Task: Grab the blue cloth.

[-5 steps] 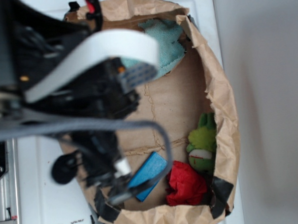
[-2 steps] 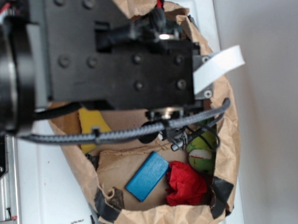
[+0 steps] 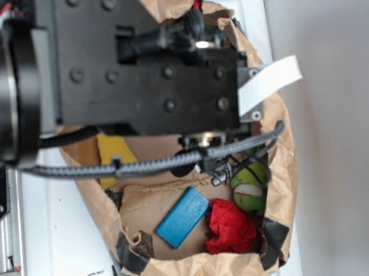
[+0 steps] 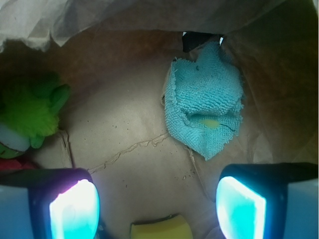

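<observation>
With the pincer (image 4: 157,209) held wide open and empty, it is best shifted right and lowered squarely over the blue cloth (image 4: 204,107) before being closed.

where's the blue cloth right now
In the wrist view the blue cloth lies on the paper bag floor, upper right of centre near the far wall, ahead of the open gripper. The exterior view hides it behind the arm.

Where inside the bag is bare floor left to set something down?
Bare brown paper floor lies between the fuzzy green plush toy and the light teal-blue terry cloth, reaching toward the open hand. It is crowded near the hand, where the yellow sponge lies.
</observation>
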`<state>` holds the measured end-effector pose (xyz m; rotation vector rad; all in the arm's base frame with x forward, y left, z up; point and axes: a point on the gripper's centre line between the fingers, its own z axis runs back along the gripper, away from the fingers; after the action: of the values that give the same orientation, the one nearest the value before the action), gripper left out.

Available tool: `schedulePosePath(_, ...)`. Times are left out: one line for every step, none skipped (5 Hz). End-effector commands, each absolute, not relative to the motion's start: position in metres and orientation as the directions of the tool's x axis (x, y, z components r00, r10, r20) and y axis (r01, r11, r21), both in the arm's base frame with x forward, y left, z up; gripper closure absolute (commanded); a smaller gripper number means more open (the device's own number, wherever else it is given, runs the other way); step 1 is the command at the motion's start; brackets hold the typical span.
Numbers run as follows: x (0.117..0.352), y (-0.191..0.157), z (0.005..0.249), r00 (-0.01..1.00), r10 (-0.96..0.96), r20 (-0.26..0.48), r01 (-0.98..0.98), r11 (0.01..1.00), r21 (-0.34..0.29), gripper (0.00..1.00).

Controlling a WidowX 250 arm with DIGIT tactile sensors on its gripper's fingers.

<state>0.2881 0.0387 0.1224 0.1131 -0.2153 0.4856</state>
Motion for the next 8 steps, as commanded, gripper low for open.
schedulePosePath(0.304,0.049,0.125,0.805,0.512,0.299,-0.547,0.836,0.039,0.00)
schedulePosePath(0.300,0.052,0.115,0.796,0.519,0.312,-0.558,0.828,0.047,0.00)
schedulePosePath(0.294,0.061,0.106,0.810,0.513,0.286,-0.542,0.840,0.030,0.00)
schedulePosePath(0.296,0.069,0.100,0.816,0.512,0.267,-0.534,0.846,0.010,0.00)
schedulePosePath(0.305,0.079,0.090,0.815,0.523,0.249,-0.534,0.845,-0.028,0.00)
schedulePosePath(0.316,0.085,0.083,0.797,0.543,0.265,-0.558,0.830,-0.023,0.00)
schedulePosePath(0.326,0.090,0.080,0.765,0.569,0.300,-0.594,0.805,-0.012,0.00)
schedulePosePath(0.334,0.094,0.078,0.730,0.587,0.350,-0.626,0.780,-0.004,0.00)
